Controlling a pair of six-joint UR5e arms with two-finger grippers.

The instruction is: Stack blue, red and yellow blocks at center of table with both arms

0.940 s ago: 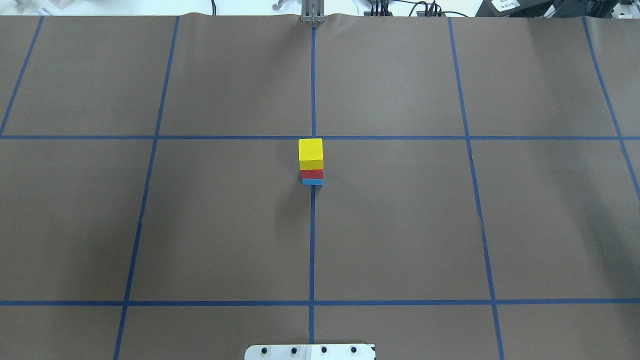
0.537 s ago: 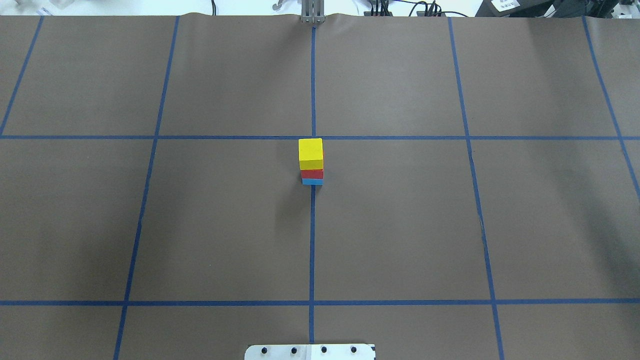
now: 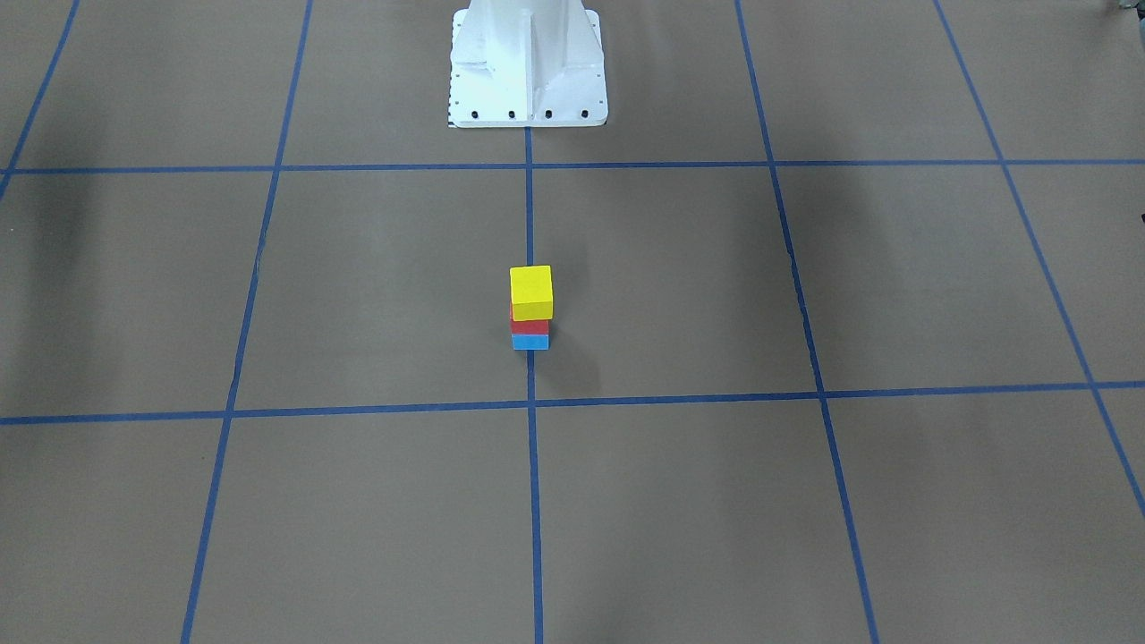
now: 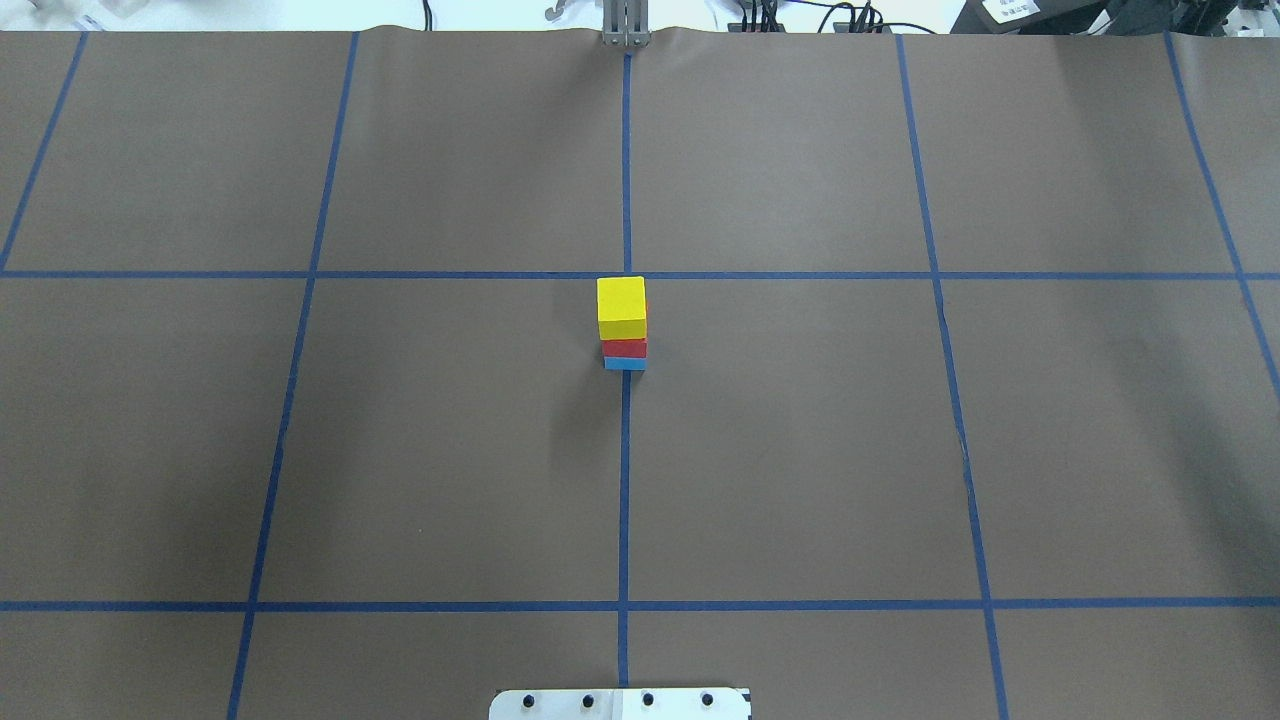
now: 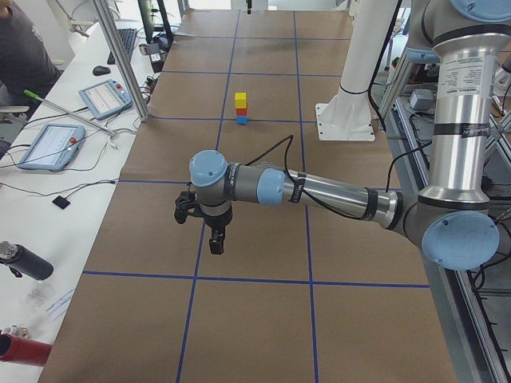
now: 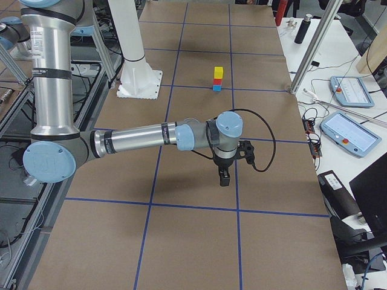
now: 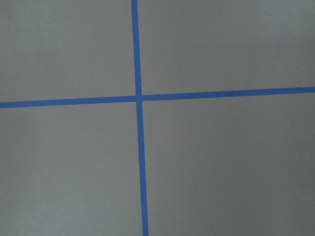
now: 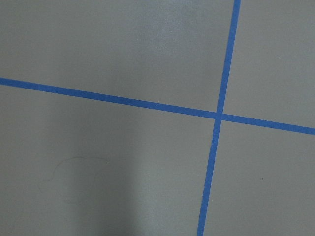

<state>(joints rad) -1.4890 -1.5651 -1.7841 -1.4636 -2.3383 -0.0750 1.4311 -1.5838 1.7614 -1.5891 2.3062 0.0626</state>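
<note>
Overhead exterior: yellow block [image 4: 621, 300] on red block [image 4: 624, 348] on blue block [image 4: 624, 364], mid table [image 4: 800, 450]. Looks done. Hold left claw [image 5: 216, 243] and right claw [image 6: 224, 178] far away; open or not, cannot tell.

overhead looks forward and down from behind the white pedestal [image 4: 620, 705]; front view faces it steeply from across the table [image 3: 805, 537]; two end cameras look along the table from opposite ends, both sharing the block stack [image 5: 240, 109]; each wrist camera points down, close on crossing tape lines [image 7: 138, 98]
</note>
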